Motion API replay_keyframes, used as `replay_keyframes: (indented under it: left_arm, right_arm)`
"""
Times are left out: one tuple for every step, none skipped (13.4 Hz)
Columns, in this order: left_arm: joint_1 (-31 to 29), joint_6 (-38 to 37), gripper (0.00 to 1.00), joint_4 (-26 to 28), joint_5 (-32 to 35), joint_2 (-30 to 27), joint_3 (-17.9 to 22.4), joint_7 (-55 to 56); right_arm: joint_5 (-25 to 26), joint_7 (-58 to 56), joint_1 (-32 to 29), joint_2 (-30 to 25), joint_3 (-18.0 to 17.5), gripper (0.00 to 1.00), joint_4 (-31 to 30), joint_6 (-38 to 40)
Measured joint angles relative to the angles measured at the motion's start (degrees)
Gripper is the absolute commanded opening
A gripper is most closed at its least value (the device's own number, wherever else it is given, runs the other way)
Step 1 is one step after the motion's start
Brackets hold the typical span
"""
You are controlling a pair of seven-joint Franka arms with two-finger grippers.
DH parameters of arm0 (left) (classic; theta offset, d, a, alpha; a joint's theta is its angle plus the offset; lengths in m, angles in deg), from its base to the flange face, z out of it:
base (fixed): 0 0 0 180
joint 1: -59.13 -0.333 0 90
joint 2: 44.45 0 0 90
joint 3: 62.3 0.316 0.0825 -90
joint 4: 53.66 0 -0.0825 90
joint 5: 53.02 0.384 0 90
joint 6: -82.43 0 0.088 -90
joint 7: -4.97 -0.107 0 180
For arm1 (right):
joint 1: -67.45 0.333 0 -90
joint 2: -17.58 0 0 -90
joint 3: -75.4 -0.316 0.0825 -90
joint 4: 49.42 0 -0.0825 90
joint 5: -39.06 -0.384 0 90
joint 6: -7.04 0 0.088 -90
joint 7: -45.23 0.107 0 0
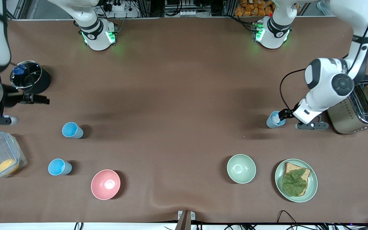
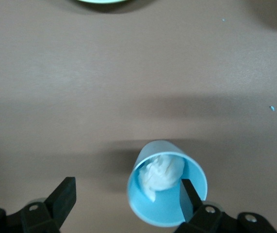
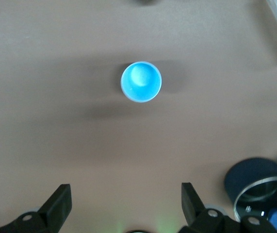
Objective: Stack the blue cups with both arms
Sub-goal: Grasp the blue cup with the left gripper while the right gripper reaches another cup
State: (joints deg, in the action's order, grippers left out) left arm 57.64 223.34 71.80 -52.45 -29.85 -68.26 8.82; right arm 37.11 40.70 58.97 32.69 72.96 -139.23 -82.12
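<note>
The left gripper (image 2: pixel 127 204) sits low at the grey-blue cup (image 1: pixel 275 119) near the toaster (image 1: pixel 356 111) at the left arm's end of the table, its fingers (image 2: pixel 189 196) spread wide, one of them above the cup's rim, nothing clamped. That cup stands upright with a pale crumpled lump in it. The right gripper (image 3: pixel 123 208) hangs with fingers wide apart and empty over the right arm's end of the table, beside a dark pot with a glass lid (image 1: pixel 29 76). Two sky blue cups stand upright there: one (image 1: pixel 71 130) below that gripper, the other (image 1: pixel 58 167) nearer the front camera, between a clear plastic box (image 1: pixel 0 158) and the pink bowl (image 1: pixel 105 184). The pale green bowl (image 1: pixel 241 168) sits beside a plate of bread and lettuce (image 1: pixel 295 180)
</note>
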Motion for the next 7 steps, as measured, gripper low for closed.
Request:
replay_keyframes:
  left_arm:
    - [0.0,1.5,0.74,0.0,0.0,1.3,-0.1,0.0]
    - [0.0,2.6,0.61,0.0,0.0,2.6,-0.1,0.0]
    - [-0.1,3.3,0.40,0.0,0.0,3.5,-0.1,0.0]
    - [-0.1,3.6,0.00,0.0,0.0,4.1,-0.1,0.0]
    - [-0.1,3.6,0.00,0.0,0.0,4.3,-0.1,0.0]
    - [0.0,3.6,0.00,0.0,0.0,4.3,-0.1,0.0]
    - [0.0,3.6,0.00,-0.1,0.0,4.3,-0.1,0.0]
  right_arm:
    - [-0.1,-1.5,-0.9,2.4,0.0,1.00,0.6,-2.9]
    - [-0.2,-2.3,-1.4,4.6,0.0,1.00,0.7,-6.4]
    - [-0.2,-2.7,-1.5,6.5,0.0,1.00,0.5,-9.4]
    - [-0.2,-2.8,-1.3,7.9,-0.2,1.00,0.1,-12.2]
    - [-0.2,-2.8,-0.9,8.9,-0.4,1.00,-0.7,-15.0]
    - [-0.2,-2.8,-0.3,9.5,-0.6,1.00,-2.2,-18.6]
    - [-0.2,-2.8,0.4,9.8,-0.7,1.00,-4.5,-23.2]
